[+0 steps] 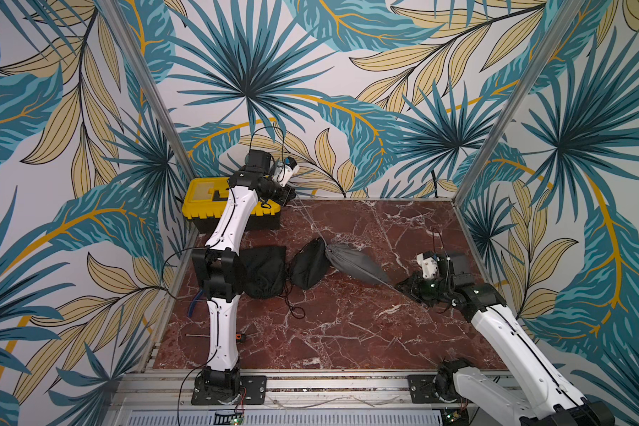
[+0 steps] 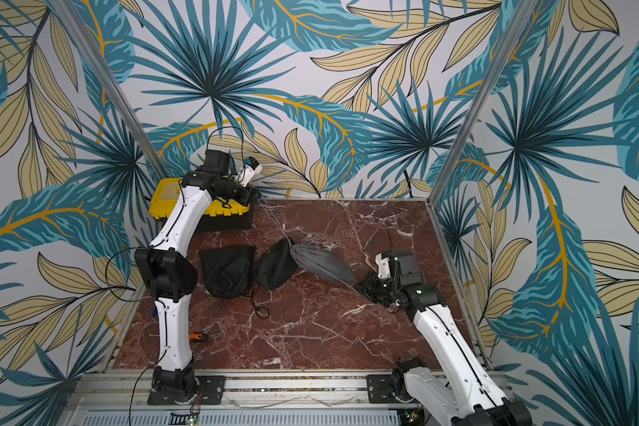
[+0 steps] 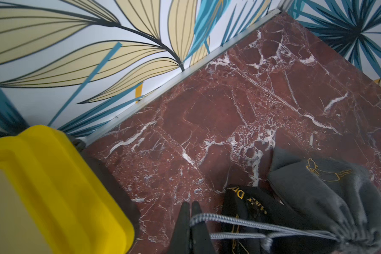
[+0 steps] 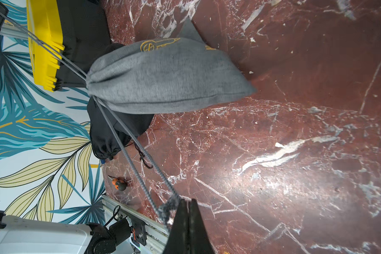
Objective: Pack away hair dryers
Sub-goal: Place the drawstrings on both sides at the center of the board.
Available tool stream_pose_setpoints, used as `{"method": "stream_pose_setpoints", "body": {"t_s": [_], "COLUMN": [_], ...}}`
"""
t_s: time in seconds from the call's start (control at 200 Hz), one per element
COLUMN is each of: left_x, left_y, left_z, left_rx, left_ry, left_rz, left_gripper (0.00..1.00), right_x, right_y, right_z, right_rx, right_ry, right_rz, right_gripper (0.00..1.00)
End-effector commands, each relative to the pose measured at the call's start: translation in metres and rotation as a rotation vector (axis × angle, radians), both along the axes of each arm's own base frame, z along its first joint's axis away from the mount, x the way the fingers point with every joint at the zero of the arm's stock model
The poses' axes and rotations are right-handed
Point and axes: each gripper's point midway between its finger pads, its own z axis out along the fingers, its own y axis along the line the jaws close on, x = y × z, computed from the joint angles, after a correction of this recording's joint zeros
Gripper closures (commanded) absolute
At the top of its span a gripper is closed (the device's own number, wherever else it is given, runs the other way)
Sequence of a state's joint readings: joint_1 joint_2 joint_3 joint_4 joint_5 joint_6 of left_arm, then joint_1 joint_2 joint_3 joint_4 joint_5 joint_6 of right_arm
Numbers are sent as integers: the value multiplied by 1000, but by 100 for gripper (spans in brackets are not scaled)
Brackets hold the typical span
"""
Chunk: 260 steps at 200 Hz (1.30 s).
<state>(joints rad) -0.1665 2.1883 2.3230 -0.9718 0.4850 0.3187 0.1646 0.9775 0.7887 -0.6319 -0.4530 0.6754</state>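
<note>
Jaws on my left gripper (image 3: 190,205) and right gripper (image 4: 188,201) are both pinched tight on the drawstring cords (image 4: 141,154) of the grey pouch (image 4: 163,77) strung between them, no hair dryer showing, so I judge one inside: hard, weighty, slung best by cords.

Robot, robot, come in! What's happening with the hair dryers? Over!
Left gripper and right gripper shut on grey pouch drawstrings, pulled taut. No hair dryers in sight. Two black pouches alongside.
</note>
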Motion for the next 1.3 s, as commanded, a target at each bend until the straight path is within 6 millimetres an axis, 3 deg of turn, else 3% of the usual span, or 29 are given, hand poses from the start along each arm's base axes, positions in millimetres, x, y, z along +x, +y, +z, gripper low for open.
{"method": "stream_pose_setpoints", "body": {"t_s": [0.0, 0.07, 0.225, 0.36, 0.406, 0.541, 0.651, 0.796, 0.866, 0.986, 1.151, 1.257, 1.297], "left_x": [-23, -28, -37, -44, -46, -57, -72, -91, -107, -135, -170, -181, -185], "left_y": [-29, -36, -40, -35, -34, -29, -25, -31, -38, -56, -85, -93, -96], "left_z": [24, 20, 18, 36, 45, 73, 83, 59, 46, 37, 35, 39, 39], "left_rx": [-25, -33, -27, -17, -16, 8, 83, 452, 536, 395, 148, 37, 3], "left_ry": [-41, -18, -1, -38, -58, -120, -168, -271, -268, -187, -40, 50, 81], "left_rz": [-74, -78, -74, -57, -53, -25, -1, -48, -99, -143, -207, -176, -171], "left_gripper": [100, 98, 33, 7, 0, 1, 1, 1, 0, 1, 1, 1, 1], "right_x": [7, 13, 24, 31, 33, 37, 38, 32, 27, 24, 33, 39, 41], "right_y": [10, 16, 34, 52, 58, 74, 79, 65, 60, 47, 39, 34, 31], "right_z": [-1, -3, -8, -13, -14, -16, -14, -14, -12, -1, 32, 44, 47], "right_rx": [46, 62, 68, 64, 63, 52, 14, -129, -180, -264, -227, -238, -256], "right_ry": [-8, -9, -5, -3, 0, 4, 0, 31, 46, 22, -195, -290, -322], "right_rz": [23, 35, 76, 114, 128, 169, 184, 191, 203, 179, 85, 60, 53], "right_gripper": [100, 100, 90, 73, 72, 62, 54, 46, 43, 41, 38, 31, 24]}}
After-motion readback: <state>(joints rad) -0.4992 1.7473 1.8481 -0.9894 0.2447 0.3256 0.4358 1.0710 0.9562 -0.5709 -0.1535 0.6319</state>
